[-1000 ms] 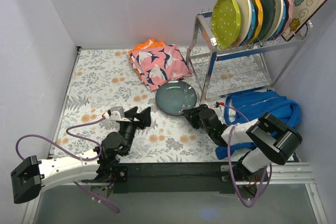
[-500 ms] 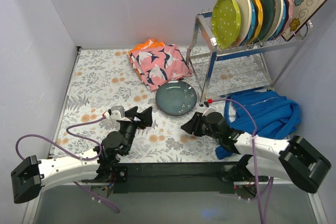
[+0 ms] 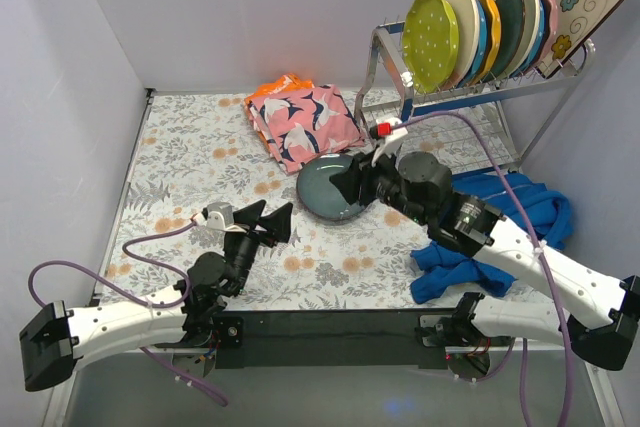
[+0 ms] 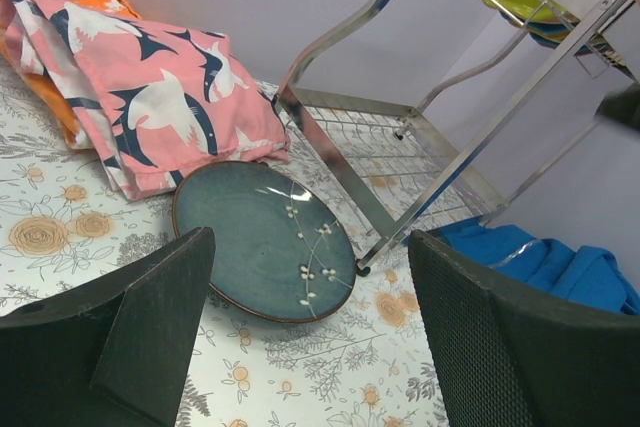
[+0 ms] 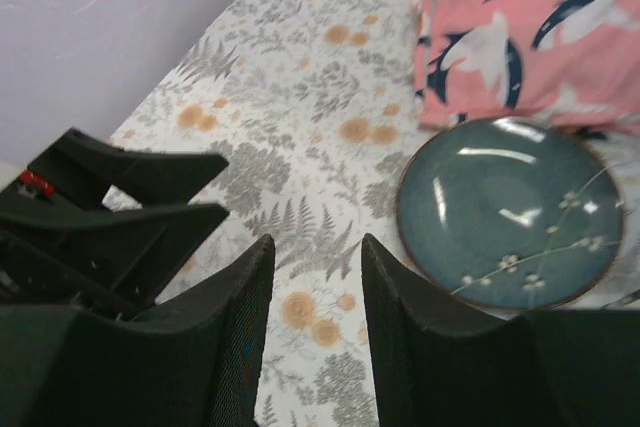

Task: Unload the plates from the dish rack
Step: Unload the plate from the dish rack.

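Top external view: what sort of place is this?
Probably a lab test cell staged as a kitchen, not a real one: plain walls box in a floral-covered table holding a chrome dish rack full of plates.

The floral table [image 3: 180, 157] carries a teal plate [image 3: 322, 192], bird-print cloth [image 3: 303, 125], blue garment [image 3: 545, 209] and dish rack [image 3: 470, 147].

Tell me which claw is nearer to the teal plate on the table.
Right. The right claw hangs over the teal plate, at its right edge; the left claw sits apart, near-left.
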`<state>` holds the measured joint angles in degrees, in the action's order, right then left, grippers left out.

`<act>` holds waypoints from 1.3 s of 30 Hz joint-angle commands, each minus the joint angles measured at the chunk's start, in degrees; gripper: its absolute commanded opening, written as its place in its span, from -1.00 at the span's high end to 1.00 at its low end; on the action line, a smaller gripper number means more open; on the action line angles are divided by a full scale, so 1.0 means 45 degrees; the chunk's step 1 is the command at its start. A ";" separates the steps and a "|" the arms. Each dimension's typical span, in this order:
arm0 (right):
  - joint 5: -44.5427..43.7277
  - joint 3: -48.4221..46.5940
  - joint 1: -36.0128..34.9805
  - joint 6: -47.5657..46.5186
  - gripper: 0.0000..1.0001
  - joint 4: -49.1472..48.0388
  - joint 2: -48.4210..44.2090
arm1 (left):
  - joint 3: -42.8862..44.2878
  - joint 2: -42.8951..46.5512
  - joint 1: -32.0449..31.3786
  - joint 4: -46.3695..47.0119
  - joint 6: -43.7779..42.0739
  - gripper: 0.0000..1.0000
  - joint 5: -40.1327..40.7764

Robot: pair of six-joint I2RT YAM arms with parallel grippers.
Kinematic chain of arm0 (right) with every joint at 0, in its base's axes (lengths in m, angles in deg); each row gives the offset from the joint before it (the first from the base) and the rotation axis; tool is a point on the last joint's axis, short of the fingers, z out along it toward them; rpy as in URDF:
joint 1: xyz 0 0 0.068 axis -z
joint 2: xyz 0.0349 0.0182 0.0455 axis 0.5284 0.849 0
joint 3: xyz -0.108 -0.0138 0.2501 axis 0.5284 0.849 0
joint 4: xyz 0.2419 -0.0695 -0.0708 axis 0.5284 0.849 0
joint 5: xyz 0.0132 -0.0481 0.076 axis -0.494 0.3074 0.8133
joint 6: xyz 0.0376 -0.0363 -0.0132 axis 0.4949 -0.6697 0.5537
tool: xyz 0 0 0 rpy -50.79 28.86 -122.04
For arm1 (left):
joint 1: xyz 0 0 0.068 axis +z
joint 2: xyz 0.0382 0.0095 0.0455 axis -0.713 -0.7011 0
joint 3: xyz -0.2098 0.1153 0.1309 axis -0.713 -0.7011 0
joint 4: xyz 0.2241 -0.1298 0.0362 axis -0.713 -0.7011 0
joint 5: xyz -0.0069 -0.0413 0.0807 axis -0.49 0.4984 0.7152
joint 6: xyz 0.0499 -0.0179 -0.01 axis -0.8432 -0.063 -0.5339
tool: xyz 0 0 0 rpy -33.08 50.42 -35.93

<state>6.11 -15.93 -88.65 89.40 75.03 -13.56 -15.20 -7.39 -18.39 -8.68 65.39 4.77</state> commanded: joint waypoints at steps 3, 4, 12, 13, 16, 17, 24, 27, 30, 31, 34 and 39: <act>-0.3005 -0.4581 -0.0045 -0.3068 0.08 0.1546 0.1877 | 0.0203 -0.0583 -0.0024 -0.0045 -0.0320 -0.52 -0.0189; -0.3473 -0.5089 -0.0045 -0.3884 0.09 0.1527 0.2114 | 0.0242 -0.0583 -0.0024 -0.0085 -0.0301 -0.52 -0.0150; -0.7895 -0.9853 0.0578 -0.8890 0.06 0.1488 0.4926 | 0.0086 -0.0173 -0.0043 0.0031 -0.0438 -0.52 -0.0500; -0.7622 -1.0150 0.1160 -0.8969 0.06 0.1507 0.5045 | 0.0086 -0.0173 -0.0024 0.0031 -0.0476 -0.52 -0.0559; -0.5945 -1.1842 0.3303 -0.8388 0.05 0.2535 0.5727 | 0.0164 -0.0348 -0.0024 0.0032 -0.0477 -0.51 -0.0541; -0.4895 -1.2335 0.3856 -0.8114 0.04 0.2929 0.5981 | 0.0203 -0.0387 -0.0024 0.0012 -0.0458 -0.51 -0.0521; -0.1730 -1.3396 0.6963 -0.7098 -0.07 0.4066 0.6239 | 0.0262 -0.0486 -0.0024 -0.0027 -0.0477 -0.50 -0.0560; -0.0415 -1.3142 0.8545 -0.6296 -0.13 0.4144 0.6082 | 0.0282 -0.0544 -0.0024 -0.0008 -0.0477 -0.51 -0.0618; -0.0061 -1.2946 0.8724 -0.6255 -0.16 0.4164 0.6062 | 0.0262 -0.0603 -0.0024 0.0031 -0.0477 -0.50 -0.0735; -0.0060 -1.2907 0.8725 -0.6236 -0.17 0.4164 0.6042 | 0.0281 -0.0622 -0.0024 0.0031 -0.0496 -0.50 -0.0736; 0.0135 -1.2770 0.8744 -0.6197 -0.18 0.4067 0.5847 | 0.0320 -0.0720 -0.0024 0.0012 -0.0516 -0.50 -0.0697; 0.0682 -1.2926 0.8744 -0.6001 -0.18 0.3988 0.5437 | 0.0301 -0.0720 -0.0024 0.0031 -0.0535 -0.50 -0.0697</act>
<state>9.30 -73.81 -50.53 61.88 92.86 13.55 -15.17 -10.58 -18.39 -8.68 63.81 1.76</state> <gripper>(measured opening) 0.588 0.752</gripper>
